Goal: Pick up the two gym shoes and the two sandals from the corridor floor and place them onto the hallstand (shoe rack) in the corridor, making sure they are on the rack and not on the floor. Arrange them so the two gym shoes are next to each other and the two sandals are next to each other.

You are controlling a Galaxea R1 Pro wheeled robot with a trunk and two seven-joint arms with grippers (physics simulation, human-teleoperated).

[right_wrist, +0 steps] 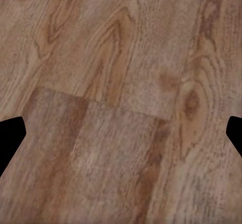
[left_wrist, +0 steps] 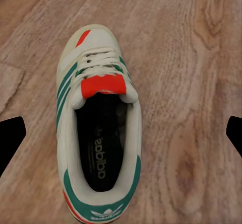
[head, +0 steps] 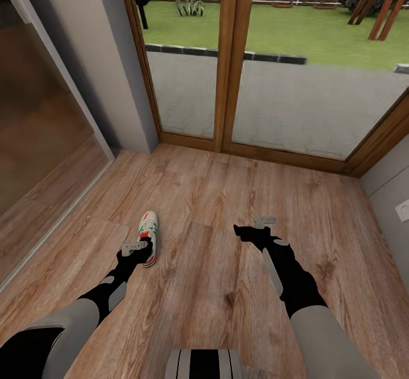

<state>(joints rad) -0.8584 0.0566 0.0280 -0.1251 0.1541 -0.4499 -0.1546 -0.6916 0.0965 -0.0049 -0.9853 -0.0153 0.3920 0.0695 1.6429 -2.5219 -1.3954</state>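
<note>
Sneaker [head: 149,237] lies upright on the corridor floor [head: 216,288] near the glass doors, directly beneath the left gripper [head: 136,247], whose jaws are spread wide either side of it, probably ready to descend. Right gripper [head: 250,232] hangs released over bare planks.

Cream gym shoe [left_wrist: 98,128], green stripes, red tongue.

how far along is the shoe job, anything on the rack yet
Nothing looks done: one gym shoe lies upright on the wood floor, and no rack is in sight here. In hand: the left gripper hovers open over that shoe, fingers wide either side. The right gripper is open over bare floor. All four shoes are left.
</note>
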